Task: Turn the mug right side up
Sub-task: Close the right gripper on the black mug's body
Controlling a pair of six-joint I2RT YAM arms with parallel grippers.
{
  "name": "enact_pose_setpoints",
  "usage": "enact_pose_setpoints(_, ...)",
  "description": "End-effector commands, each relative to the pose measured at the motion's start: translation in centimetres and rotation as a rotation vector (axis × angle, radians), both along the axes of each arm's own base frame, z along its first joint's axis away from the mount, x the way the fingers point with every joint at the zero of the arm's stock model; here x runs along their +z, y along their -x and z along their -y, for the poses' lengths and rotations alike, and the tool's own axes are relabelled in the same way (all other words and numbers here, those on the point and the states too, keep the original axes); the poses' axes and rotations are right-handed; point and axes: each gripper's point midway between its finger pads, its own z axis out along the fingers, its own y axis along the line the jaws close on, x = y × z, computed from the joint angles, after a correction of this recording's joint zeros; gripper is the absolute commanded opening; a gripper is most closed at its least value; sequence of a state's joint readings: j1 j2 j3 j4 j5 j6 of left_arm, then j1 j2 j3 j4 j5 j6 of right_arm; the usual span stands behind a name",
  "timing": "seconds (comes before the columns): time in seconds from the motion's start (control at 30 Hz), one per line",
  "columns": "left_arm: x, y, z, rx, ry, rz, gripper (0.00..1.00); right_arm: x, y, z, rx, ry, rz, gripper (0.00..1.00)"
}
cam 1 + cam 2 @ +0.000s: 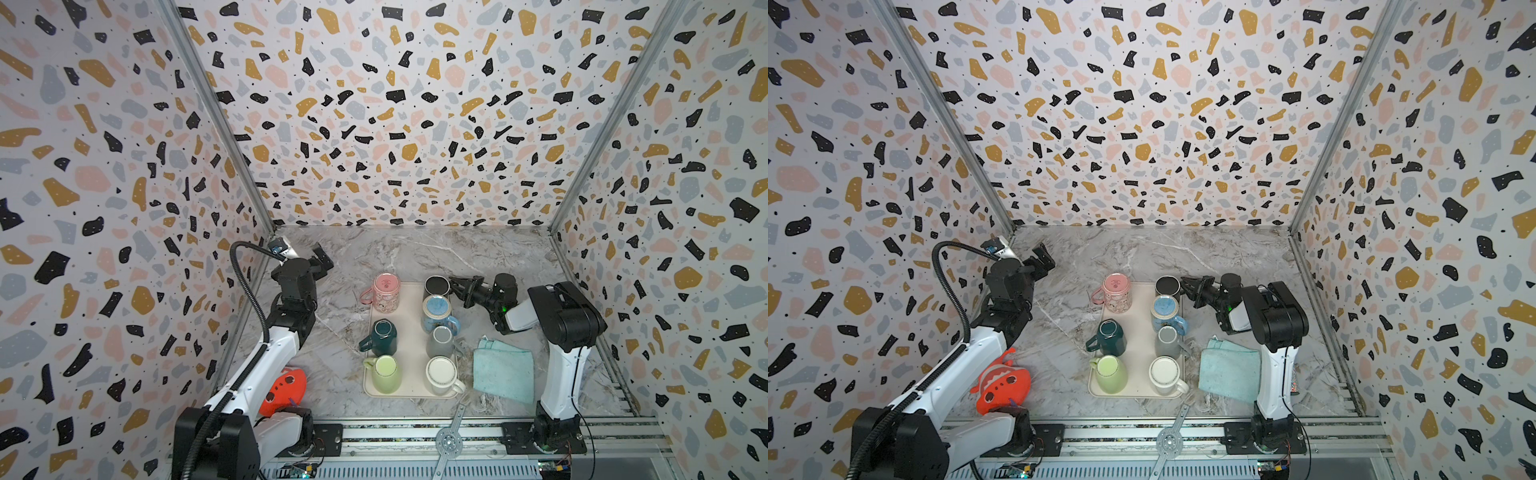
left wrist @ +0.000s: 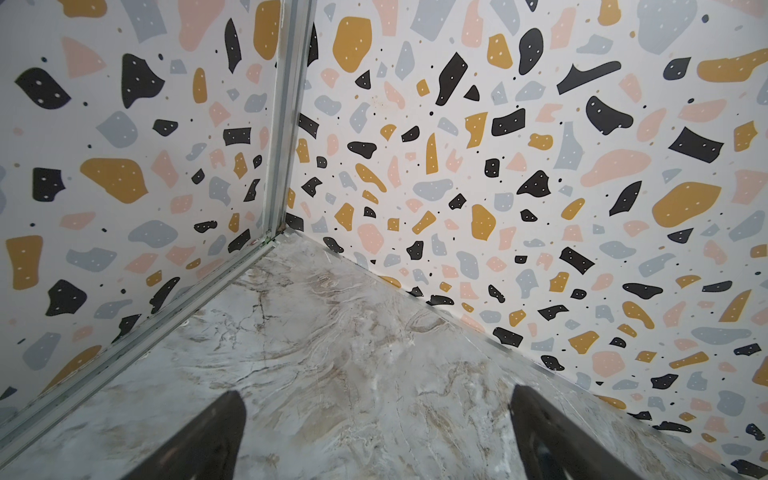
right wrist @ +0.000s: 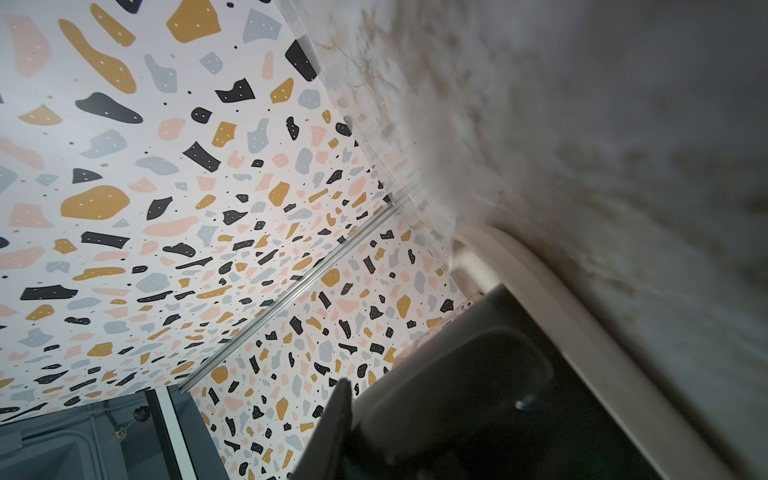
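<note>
The black mug [image 1: 436, 286] stands upside down at the far right corner of the tray [image 1: 409, 394], touching the right gripper [image 1: 453, 283] on its right. The jaws look narrow; whether they hold it already I cannot tell.

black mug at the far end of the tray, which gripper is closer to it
Right. The right gripper is just beside the black mug, on its right in both top views. The left gripper hangs open by the far left corner, well away from it.
</note>
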State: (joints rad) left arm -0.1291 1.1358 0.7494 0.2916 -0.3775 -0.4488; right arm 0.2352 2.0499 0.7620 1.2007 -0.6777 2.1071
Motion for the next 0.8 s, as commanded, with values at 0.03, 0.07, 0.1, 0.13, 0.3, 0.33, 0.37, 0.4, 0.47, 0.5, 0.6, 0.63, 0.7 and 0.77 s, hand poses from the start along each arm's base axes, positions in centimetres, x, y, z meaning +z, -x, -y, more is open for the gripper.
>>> enact_pose_setpoints(0.03, 2.1, -0.3, -0.5, 0.021, -0.020, 0.040, 1.00, 0.4, -1.1, -0.6, -0.049, -0.180, -0.180, 0.16)
enact_pose_setpoints(0.07, 2.1, -0.3, -0.5, 0.021, -0.019, 0.040, 1.00, 0.5, -1.3, -0.6, -0.052, -0.186, -0.171, 0.14)
enact_pose_setpoints(0.1, 2.0, -0.3, -0.5, 0.022, -0.022, 0.038, 1.00, 0.6, -1.6, -0.6, -0.058, -0.191, -0.162, 0.11)
enact_pose_setpoints(0.13, 2.0, -0.3, -0.5, 0.022, -0.022, 0.038, 1.00, 0.7, -1.8, -0.7, -0.060, -0.195, -0.155, 0.08)
enact_pose_setpoints(0.3, 1.8, -0.4, -0.5, 0.021, -0.024, 0.031, 1.00, 1.4, -2.9, -0.8, -0.070, -0.214, -0.116, 0.00)
enact_pose_setpoints(0.33, 1.8, -0.5, -0.4, 0.019, -0.024, 0.031, 1.00, 1.9, -3.2, -0.8, -0.071, -0.220, -0.096, 0.00)
enact_pose_setpoints(0.37, 1.8, -0.5, -0.4, 0.020, -0.025, 0.029, 1.00, 2.4, -3.4, -0.8, -0.069, -0.226, -0.069, 0.00)
enact_pose_setpoints(0.4, 1.8, -0.5, -0.4, 0.019, -0.024, 0.030, 1.00, 2.8, -3.6, -0.8, -0.068, -0.231, -0.054, 0.00)
enact_pose_setpoints(0.47, 1.9, -0.5, -0.4, 0.018, -0.023, 0.031, 1.00, 3.7, -3.9, -1.0, -0.065, -0.238, -0.014, 0.00)
enact_pose_setpoints(0.5, 1.8, -0.5, -0.4, 0.016, -0.025, 0.029, 1.00, 4.1, -4.1, -1.0, -0.064, -0.241, 0.008, 0.00)
enact_pose_setpoints(0.6, 2.0, -0.6, -0.3, 0.014, -0.023, 0.033, 1.00, 5.7, -4.6, -1.1, -0.059, -0.252, 0.082, 0.00)
enact_pose_setpoints(0.63, 2.0, -0.6, -0.3, 0.012, -0.022, 0.033, 1.00, 6.2, -4.6, -1.1, -0.056, -0.254, 0.105, 0.00)
enact_pose_setpoints(0.7, 2.1, -0.6, -0.2, 0.006, -0.019, 0.037, 1.00, 7.2, -4.6, -1.3, -0.048, -0.253, 0.148, 0.00)
enact_pose_setpoints(0.77, 2.2, -0.7, -0.1, -0.001, -0.014, 0.038, 1.00, 7.8, -4.5, -1.3, -0.043, -0.246, 0.179, 0.00)
